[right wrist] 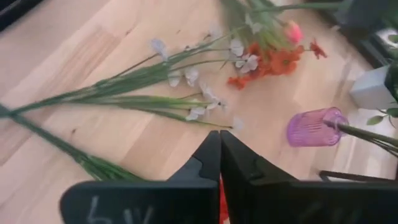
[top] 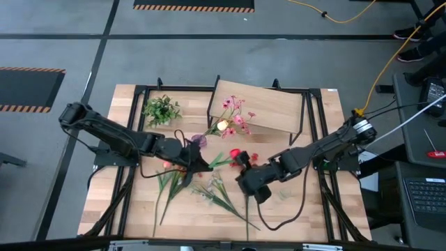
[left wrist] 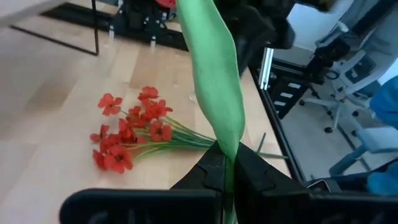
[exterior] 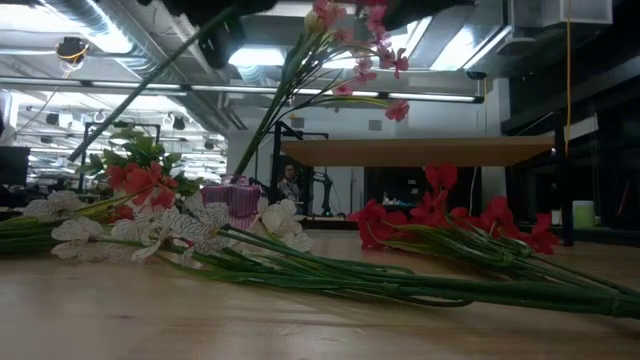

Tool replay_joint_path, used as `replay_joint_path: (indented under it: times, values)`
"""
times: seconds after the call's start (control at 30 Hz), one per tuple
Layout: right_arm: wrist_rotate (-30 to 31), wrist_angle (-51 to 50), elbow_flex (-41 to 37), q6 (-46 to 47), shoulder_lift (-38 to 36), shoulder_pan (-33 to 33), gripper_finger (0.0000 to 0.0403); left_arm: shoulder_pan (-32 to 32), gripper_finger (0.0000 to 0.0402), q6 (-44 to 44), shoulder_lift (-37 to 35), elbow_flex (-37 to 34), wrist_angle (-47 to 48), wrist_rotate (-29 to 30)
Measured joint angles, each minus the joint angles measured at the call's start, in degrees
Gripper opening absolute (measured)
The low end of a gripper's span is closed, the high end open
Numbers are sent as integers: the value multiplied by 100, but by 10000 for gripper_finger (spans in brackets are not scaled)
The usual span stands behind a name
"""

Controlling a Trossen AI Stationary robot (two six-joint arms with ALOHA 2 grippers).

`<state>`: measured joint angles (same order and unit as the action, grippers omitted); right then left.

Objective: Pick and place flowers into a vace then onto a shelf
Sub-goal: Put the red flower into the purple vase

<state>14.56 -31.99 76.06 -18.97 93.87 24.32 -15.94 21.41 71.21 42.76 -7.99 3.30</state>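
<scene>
My left gripper (top: 201, 164) hangs over the table's middle, shut on a flower's green stem with a broad leaf (left wrist: 214, 74); its red bloom shows at the stem's end. My right gripper (top: 242, 164) hovers just to its right, shut, with nothing at its fingertips (right wrist: 219, 140). Below it a bunch of red flowers (left wrist: 130, 134) lies on the table. A purple vase (top: 198, 139) stands behind the grippers, and pink-bloomed flowers (top: 235, 115) stick in it and lean toward the shelf (top: 268, 108). White flowers (top: 216, 188) and orange flowers (right wrist: 273, 62) lie on the table. My left gripper pinches the flower's green stem (left wrist: 228, 163) between its two fingers, right where the broad leaf narrows. The leaf and stem run on forward past the fingertips, lifted clear of the table.
A small bushy green plant (top: 162, 110) stands at the far left. The shelf's thin black legs (top: 301, 122) stand at the far middle of the table. Cables run beside both arms. Bare wood (top: 300, 209) shows at the near right.
</scene>
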Motion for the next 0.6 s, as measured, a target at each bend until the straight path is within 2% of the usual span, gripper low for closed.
replay_joint_path:
  times: [0.27,0.37,0.5,0.6]
  values:
    - [31,1814,-1756,125,-1115,2,2,-504,5,-422,-374,0,266,1085]
    - [32,2548,-2413,141,-1412,2,3,-520,5,-479,-533,2,322,1413]
    - [19,3606,-3245,79,-1653,-17,4,-433,5,-615,-829,0,525,2139]
    - [-1,4305,-3715,-39,-1777,-29,4,-305,5,-685,-1094,0,605,2276]
